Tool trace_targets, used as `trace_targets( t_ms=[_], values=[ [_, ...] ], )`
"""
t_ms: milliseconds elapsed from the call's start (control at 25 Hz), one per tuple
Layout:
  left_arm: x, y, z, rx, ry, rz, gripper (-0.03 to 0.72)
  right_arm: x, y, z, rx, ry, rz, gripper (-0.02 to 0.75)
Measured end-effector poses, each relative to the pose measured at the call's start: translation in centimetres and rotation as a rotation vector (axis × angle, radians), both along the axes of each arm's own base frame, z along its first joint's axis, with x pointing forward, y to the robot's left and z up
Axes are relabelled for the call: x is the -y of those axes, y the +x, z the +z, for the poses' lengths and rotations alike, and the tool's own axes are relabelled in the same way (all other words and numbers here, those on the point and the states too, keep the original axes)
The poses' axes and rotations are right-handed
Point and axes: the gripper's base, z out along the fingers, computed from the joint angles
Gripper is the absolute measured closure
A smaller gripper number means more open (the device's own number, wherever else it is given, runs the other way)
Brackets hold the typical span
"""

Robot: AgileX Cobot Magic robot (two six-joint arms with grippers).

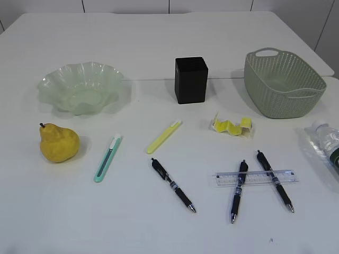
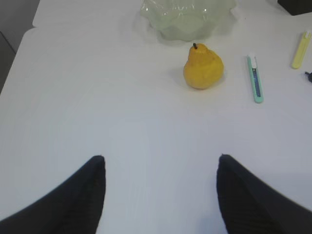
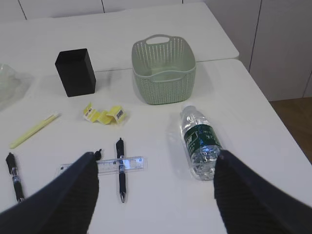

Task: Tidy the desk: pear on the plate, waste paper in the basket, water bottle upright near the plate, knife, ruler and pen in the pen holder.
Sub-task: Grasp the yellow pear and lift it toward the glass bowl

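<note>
Well ahead of our left claw, whose ribbed black fingers stand spread over bare white desk and pinch nothing, sits the pear: a plump, matte yellow fruit with a short dark stem, lying free on the tabletop. Just beyond it we see the plate, pale green translucent glass with a wavy, ruffled rim, holding nothing. To the right of the pear lies a slim teal knife with a white tip, and farther right a pale yellow knife, both flat plastic sticks.

Our right claw is likewise spread and holds nothing. Just ahead of its right finger the bottle lies on its side, clear crinkled plastic with a dark green label and its white cap pointing away from us. Ahead of the left finger the ruler, thin clear plastic with dark markings, lies flat; in the exterior view two dark pens cross under it. A third pen lies apart to the left. Farther out sits the waste paper, a crumpled yellow and white strip. Beyond it stand the pen holder, a matte black square box, and to its right the basket, grey-green plastic moulded in a woven pattern, oval, with cut-out handles.
</note>
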Motion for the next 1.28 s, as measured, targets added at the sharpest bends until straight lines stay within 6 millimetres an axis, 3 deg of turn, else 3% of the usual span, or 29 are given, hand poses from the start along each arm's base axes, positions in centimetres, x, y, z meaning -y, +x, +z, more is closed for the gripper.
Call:
trace_targets(
  t_ms=[160,480,840,1280],
  values=[
    [0.0,1.7,1.8,-0.022,0.006,0.003,0.178,-0.2,2.4,0.7,-0.047,0.005,0.004,0.19],
    [0.2,8.0,3.6,-0.122,0.018,0.004,0.178,-0.6,8.3,2.1,-0.131,-0.028,0.035,0.19],
    [0.8,16.3,2.8,-0.267,0.004,-0.015,0.178,-1.3,15.7,2.3,-0.304,0.003,0.061,0.19],
    [3.2,26.2,2.4,-0.46,-0.042,-0.075,0.178,-2.1,21.2,2.4,-0.492,0.04,0.111,0.19]
  ],
)
